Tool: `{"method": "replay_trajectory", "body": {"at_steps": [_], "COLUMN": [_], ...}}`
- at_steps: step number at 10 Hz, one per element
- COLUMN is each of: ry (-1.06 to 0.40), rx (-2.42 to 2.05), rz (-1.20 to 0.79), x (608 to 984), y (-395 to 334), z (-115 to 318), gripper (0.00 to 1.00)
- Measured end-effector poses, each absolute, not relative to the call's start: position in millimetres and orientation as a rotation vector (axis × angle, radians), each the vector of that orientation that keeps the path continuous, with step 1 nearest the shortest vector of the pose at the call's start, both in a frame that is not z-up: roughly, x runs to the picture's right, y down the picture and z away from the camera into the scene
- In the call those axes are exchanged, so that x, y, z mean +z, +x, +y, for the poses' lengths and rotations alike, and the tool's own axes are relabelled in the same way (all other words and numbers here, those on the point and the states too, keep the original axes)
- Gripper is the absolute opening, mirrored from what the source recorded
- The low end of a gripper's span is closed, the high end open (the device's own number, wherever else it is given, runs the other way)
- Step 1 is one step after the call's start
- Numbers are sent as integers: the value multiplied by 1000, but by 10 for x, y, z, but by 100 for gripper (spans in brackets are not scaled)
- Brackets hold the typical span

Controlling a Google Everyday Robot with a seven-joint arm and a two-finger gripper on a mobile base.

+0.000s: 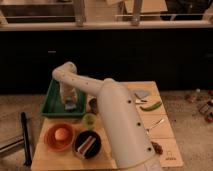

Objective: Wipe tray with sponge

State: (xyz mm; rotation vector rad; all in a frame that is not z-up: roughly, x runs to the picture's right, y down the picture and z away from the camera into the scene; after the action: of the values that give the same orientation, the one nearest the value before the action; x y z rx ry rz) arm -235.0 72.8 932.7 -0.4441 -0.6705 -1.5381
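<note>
The green tray [51,102] lies at the back left of the wooden table. The gripper [69,99] points down into the tray, near its front right part, at the end of the white arm that bends over the tray. It is shut on the small blue-grey sponge [70,105], which it holds low in the tray. The arm hides part of the tray's right side.
In front of the tray are an orange bowl [51,141] holding a round item, a dark bowl [88,144], a green cup [90,120] and a dark cup [93,103]. A grey-blue cloth piece [142,93], a green vegetable [151,106] and cutlery [155,124] lie at right.
</note>
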Motion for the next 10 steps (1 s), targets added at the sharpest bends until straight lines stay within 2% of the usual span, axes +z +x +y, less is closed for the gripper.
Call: {"method": "replay_trajectory", "body": {"at_steps": [10], "ry": [-435], "rx": [-1527], "rz": [-650], "x": [9564], "y": [-2576], "z": [488], "gripper": [2]}}
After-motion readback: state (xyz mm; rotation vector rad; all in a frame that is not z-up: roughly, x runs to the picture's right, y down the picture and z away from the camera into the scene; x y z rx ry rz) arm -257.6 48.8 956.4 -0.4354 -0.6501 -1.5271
